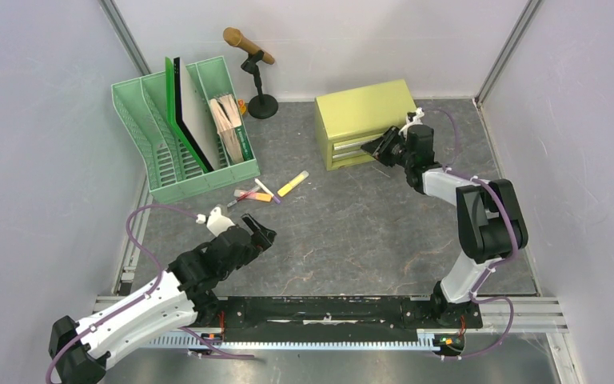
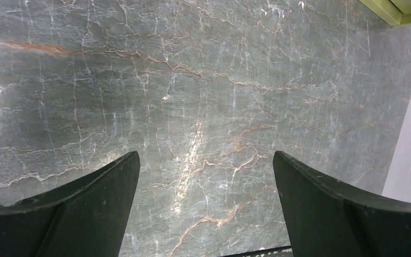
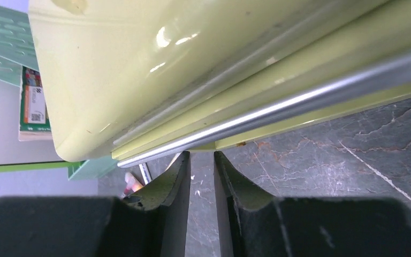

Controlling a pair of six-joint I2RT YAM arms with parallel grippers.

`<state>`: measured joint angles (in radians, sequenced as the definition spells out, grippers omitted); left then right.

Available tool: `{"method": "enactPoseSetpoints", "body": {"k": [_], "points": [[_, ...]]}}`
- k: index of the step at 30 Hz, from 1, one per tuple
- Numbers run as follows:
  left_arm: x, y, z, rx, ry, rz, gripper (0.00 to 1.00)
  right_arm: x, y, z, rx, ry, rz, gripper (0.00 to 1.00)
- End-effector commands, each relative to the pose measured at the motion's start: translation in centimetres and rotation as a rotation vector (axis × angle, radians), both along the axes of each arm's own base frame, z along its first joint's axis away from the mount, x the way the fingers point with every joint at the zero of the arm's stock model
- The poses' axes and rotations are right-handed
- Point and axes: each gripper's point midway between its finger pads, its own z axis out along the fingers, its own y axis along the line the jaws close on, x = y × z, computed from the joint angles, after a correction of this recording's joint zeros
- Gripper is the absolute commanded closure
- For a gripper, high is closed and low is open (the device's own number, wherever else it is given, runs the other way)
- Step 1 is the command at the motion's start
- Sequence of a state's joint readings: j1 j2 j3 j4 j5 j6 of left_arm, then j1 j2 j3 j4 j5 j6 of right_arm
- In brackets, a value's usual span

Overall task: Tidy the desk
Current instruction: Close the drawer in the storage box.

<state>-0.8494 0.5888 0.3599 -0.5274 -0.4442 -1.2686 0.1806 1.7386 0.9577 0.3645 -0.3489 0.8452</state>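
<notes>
Pale lilac-grey walls (image 1: 32, 120) closing in three sides, slim metal posts (image 1: 123, 36) in the back corners, dark veined tabletop (image 1: 352, 232) between them, small yellow-green two-drawer cabinet (image 1: 364, 108) near the back right, soft even light, faint glare on its glossy front

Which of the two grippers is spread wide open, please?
The left gripper: its fingers stand far apart above the desk, whereas the right gripper has its fingers almost together at the silver handle of the yellow-green cabinet.
</notes>
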Motion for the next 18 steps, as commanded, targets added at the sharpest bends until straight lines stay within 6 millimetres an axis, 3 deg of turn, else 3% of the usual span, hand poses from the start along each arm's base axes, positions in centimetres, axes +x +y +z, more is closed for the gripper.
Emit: {"method": "enactPoseSetpoints", "body": {"k": [1, 18], "points": [[0.40, 0.56, 0.12, -0.017, -0.007, 0.064, 0.00, 1.55, -0.17, 2.38, 0.130, -0.109, -0.088, 0.72], [0.31, 1.05, 0.31, -0.017, -0.029, 0.067, 0.00, 2.02, 0.57, 3.10, 0.325, -0.206, -0.129, 0.67]]}}
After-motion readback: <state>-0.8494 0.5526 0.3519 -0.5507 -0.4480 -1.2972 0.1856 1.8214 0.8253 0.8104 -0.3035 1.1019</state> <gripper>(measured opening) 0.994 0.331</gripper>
